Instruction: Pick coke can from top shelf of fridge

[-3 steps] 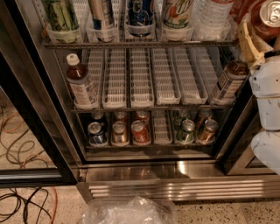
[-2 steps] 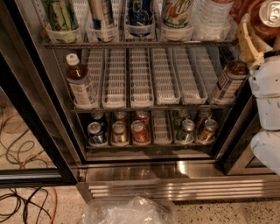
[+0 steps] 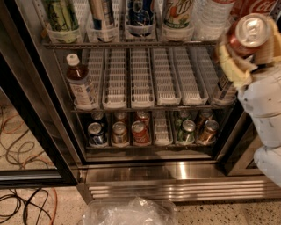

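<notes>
My gripper (image 3: 249, 45) is at the top right, in front of the right end of the top shelf (image 3: 131, 44). Its beige fingers (image 3: 229, 56) are shut on the coke can (image 3: 251, 30), a red can whose silver lid with pull tab faces the camera. The can is held off the shelf, in front of the fridge (image 3: 175, 172). The top shelf is a grey wire rack whose clear plastic lane fronts hold several cans and bottles. A red Coca-Cola label (image 3: 259, 6) shows behind the gripper at the top edge.
My white arm (image 3: 265, 110) hangs down the right side. A brown bottle (image 3: 81, 83) stands by white slotted trays (image 3: 140, 77) on the middle rack. Several cans (image 3: 140, 132) fill the lower rack. The black door frame (image 3: 30, 114), floor cables (image 3: 22, 145) and a plastic bag (image 3: 127, 212) lie left and below.
The gripper with the coke can has moved left and down in the view, out away from the top shelf. The shelves and their contents have not moved.
</notes>
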`<state>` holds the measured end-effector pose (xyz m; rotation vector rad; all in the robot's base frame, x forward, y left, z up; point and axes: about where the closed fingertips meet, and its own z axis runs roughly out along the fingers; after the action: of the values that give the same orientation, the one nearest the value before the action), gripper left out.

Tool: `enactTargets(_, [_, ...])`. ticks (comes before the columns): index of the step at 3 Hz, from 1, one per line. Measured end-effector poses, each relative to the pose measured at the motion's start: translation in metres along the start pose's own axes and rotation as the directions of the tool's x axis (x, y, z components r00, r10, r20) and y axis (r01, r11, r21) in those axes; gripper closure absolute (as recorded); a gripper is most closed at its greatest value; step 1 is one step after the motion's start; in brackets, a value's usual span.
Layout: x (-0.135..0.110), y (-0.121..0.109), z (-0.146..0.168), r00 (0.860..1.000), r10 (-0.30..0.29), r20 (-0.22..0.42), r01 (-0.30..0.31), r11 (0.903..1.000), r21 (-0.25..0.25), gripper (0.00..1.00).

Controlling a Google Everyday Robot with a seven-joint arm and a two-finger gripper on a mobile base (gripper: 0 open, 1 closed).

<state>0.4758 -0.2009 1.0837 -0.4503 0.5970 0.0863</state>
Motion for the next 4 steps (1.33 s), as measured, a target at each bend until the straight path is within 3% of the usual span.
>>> enactTargets(1, [-0.006, 0.035, -0.019, 0.999, 0.046, -0.017, -0.048, 0.9931, -0.107, 1.0])
enactTargets(2, [-0.003, 0.06, -0.041, 0.996, 0.073, -0.059, -0.082, 0.9835, -0.161, 1.0])
enactTargets(3, [-0.003, 0.08, -0.057, 0.993, 0.084, -0.084, -0.101, 0.9699, -0.222, 1.0])
enactTargets(4, [-0.008, 0.106, -0.063, 0.991, 0.1, -0.086, -0.121, 0.9459, -0.301, 1.0])
